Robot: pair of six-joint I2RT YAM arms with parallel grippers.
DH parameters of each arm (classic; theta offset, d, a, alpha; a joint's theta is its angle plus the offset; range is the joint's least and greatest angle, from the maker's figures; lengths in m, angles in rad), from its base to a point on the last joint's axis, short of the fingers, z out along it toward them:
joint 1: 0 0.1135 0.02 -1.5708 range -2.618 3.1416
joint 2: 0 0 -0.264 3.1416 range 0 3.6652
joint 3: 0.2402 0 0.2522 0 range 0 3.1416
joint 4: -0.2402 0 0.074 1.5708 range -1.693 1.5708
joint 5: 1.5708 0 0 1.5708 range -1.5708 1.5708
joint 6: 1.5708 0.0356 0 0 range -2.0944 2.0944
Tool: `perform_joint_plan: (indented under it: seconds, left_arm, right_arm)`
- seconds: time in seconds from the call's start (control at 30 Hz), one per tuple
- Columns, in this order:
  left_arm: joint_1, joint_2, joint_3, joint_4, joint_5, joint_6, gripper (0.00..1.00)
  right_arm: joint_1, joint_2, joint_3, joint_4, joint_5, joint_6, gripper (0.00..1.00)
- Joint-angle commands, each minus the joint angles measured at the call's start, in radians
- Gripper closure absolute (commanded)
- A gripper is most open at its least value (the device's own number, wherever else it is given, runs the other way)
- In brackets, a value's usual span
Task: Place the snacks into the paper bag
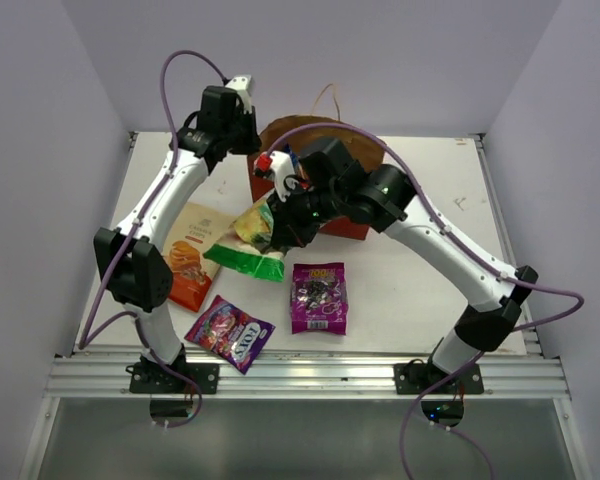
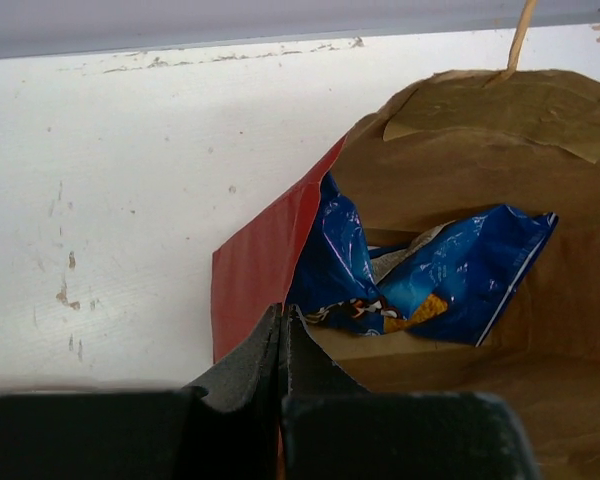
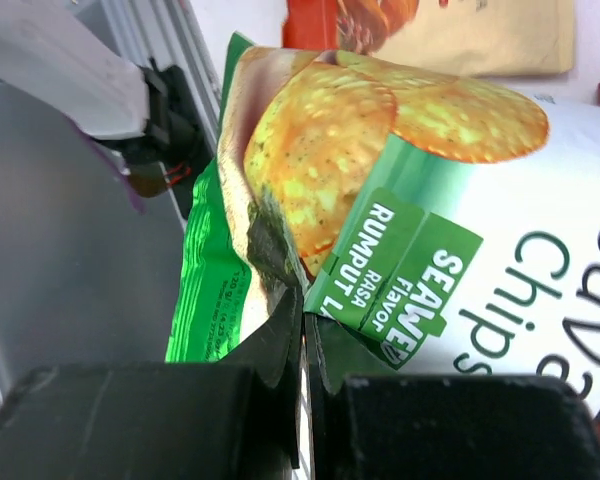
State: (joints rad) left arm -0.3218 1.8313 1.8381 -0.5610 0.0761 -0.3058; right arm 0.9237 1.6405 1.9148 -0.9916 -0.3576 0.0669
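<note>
Left fingers [image 2: 250, 375] clenched on the paper bag [image 2: 255, 270] at its red rim, by the worktop [image 1: 420, 290] far edge; blue Doritos [image 2: 430, 285] lie inside. Right fingers [image 3: 275, 345] grasp the Chuba packet [image 3: 430, 200] just in front of the bag. There's open room to the right. Beige-orange packet [image 1: 190, 255], purple pack [image 1: 230, 333] and second purple pack [image 1: 319, 297] crowd the front-left. The right arm hides most of the bag's mouth.

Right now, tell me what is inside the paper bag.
One blue Doritos packet lies crumpled inside the paper bag. Whatever is beneath it, or behind the near wall, is covered.
</note>
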Motion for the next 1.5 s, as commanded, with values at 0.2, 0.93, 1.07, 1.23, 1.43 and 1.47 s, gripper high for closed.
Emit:
perform_joint_plan:
  seconds: [0.2,0.93,1.07,1.23,1.43,1.47]
  left_arm:
    - [-0.034,0.017,0.082,-0.013,-0.065,-0.062,1.0]
    - [-0.056,-0.035,0.021,-0.016,-0.095,-0.073,1.0]
    - [-0.056,-0.033,0.02,-0.013,-0.093,-0.072,1.0]
    - [-0.056,-0.032,0.016,-0.007,-0.087,-0.072,1.0]
    - [-0.056,-0.033,0.013,0.0,-0.082,-0.067,1.0]
    - [-0.056,-0.033,0.013,0.0,-0.081,-0.067,1.0]
  right_arm:
    - [-0.002,0.071,0.572,-0.141,0.029,0.019,1.0]
    - [-0.328,0.004,0.081,0.464,0.123,0.054,1.0]
    - [-0.35,0.021,0.023,0.476,0.109,0.085,1.0]
    - [-0.353,0.018,-0.129,0.481,0.117,0.103,1.0]
    - [-0.353,0.094,-0.185,0.456,0.17,0.157,1.0]
    - [-0.355,0.102,-0.181,0.447,0.189,0.159,1.0]
